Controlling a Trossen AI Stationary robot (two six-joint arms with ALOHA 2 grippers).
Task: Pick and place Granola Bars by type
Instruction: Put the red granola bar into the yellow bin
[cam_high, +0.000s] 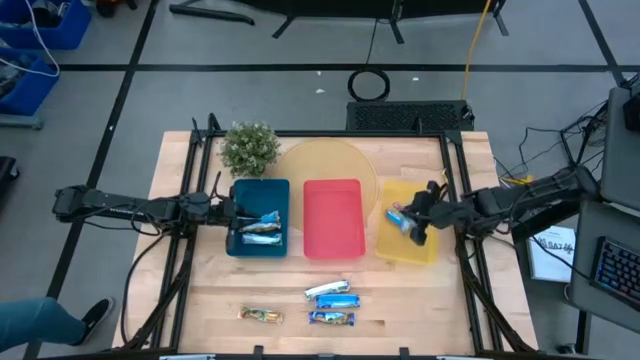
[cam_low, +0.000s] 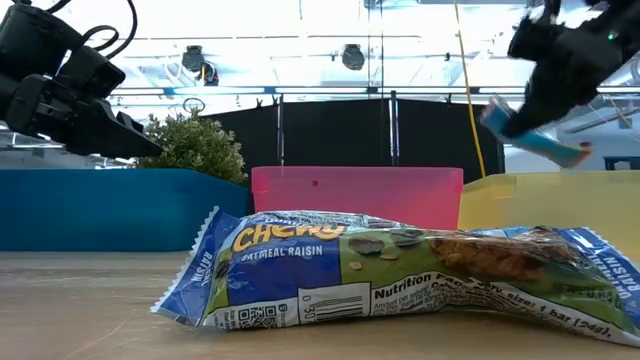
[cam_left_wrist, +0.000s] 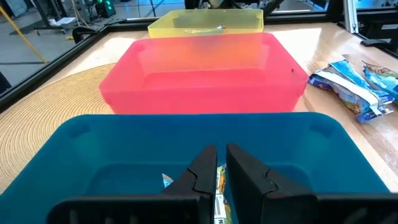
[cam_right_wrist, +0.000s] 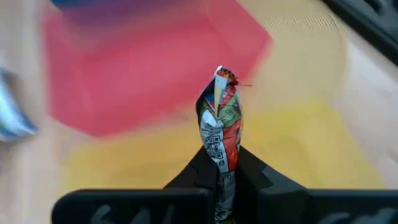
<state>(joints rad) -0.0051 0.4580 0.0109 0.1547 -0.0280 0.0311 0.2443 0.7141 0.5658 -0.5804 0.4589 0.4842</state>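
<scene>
My right gripper (cam_high: 415, 221) hangs over the yellow tray (cam_high: 408, 246), shut on a blue-and-white granola bar (cam_high: 398, 216). It shows high above the tray's rim in the low view (cam_low: 548, 100). My left gripper (cam_high: 234, 211) hovers over the blue tray (cam_high: 257, 192), its fingers a narrow slit apart (cam_left_wrist: 219, 163) and touching nothing. Three bars (cam_high: 262, 229) lie flat on that tray's floor below it. On the near part of the table lie a brown-and-gold bar (cam_high: 260, 315) and three blue-and-white ones (cam_high: 332, 303). The red tray (cam_high: 332, 217) holds nothing. My right gripper pinches the blue-and-white bar between its two fingers near one end (cam_right_wrist: 221, 163). The bar stands edge-on and sticks out forward past the fingertips (cam_right_wrist: 219, 106). It is lifted clear, tilted above the yellow tray (cam_low: 535, 135).
A small potted plant (cam_high: 249, 147) stands behind the blue tray, and a round woven mat (cam_high: 325, 161) lies under the far ends of the trays. The three trays stand side by side mid-table. One bar (cam_low: 400, 275) lies right in front of the low camera.
</scene>
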